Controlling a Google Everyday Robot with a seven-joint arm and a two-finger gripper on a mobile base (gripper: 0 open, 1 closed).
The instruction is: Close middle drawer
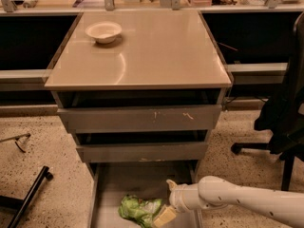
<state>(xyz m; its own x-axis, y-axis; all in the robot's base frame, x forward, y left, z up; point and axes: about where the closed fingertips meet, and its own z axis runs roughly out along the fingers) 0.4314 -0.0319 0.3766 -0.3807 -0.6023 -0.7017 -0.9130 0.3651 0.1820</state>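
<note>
The middle drawer (142, 152) is a plain low grey strip under the taller scratched drawer front (140, 118). It stands slightly out, with a dark gap above it. My gripper (167, 201) reaches in from the lower right on a white arm (237, 198). It hangs over the pulled-out bottom drawer (137, 179), below and in front of the middle drawer's right half, not touching it. Its fingers are spread and hold nothing. The lower fingertip (164, 216) is next to a green bag (137, 209) lying in the bottom drawer.
A white bowl (103, 31) sits on the cabinet top (152, 51). A black office chair (285, 113) stands to the right. A black bar (28, 194) lies on the speckled floor at the left. Shelving runs behind the cabinet.
</note>
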